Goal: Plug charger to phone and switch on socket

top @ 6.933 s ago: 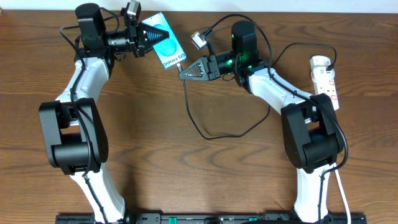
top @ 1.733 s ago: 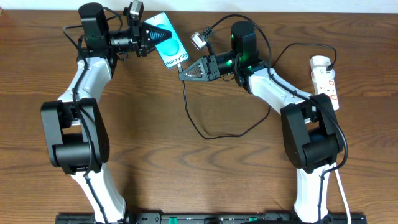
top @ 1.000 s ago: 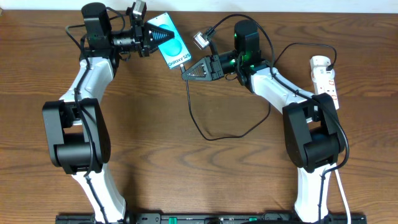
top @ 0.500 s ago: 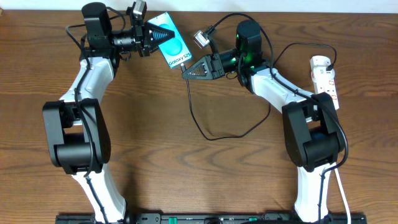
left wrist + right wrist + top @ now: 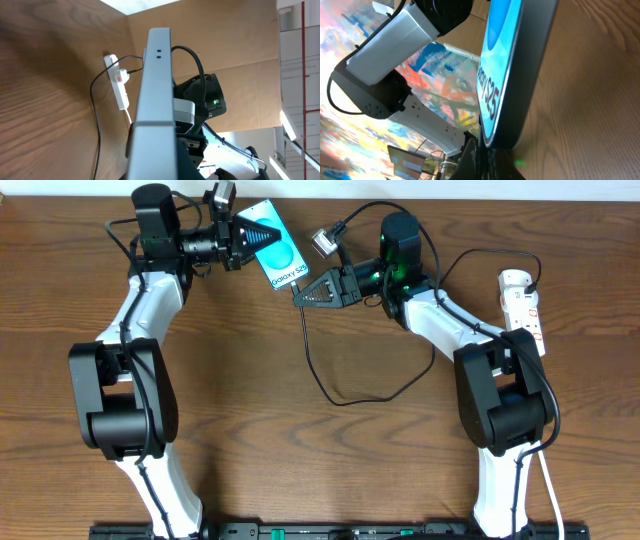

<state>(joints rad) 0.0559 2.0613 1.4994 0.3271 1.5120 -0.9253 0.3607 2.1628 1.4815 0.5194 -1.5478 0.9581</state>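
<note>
The phone (image 5: 279,256), teal screen up with its white "Galaxy S25" band, hangs above the table's far edge, and my left gripper (image 5: 258,235) is shut on its upper half. In the left wrist view only its grey edge (image 5: 157,95) shows. My right gripper (image 5: 299,291) is shut on the charger (image 5: 305,345) right at its tip, pressed against the phone's lower end (image 5: 517,75). Only the connector's light end shows between the dark fingers (image 5: 481,159) and the phone, so I cannot tell whether it is seated. The black cable loops over the table toward the socket (image 5: 524,302) at the far right, which also shows in the left wrist view (image 5: 117,82).
A small silver camera block (image 5: 320,243) on the right wrist sits just right of the phone. The cable's loop (image 5: 345,400) lies in the table's middle. The white strip cord (image 5: 552,490) runs down the right edge beside the right arm's base.
Since the earliest frame both grippers, with phone and cable tip, have drifted slightly to the right. Over the last second nothing has visibly moved.
</note>
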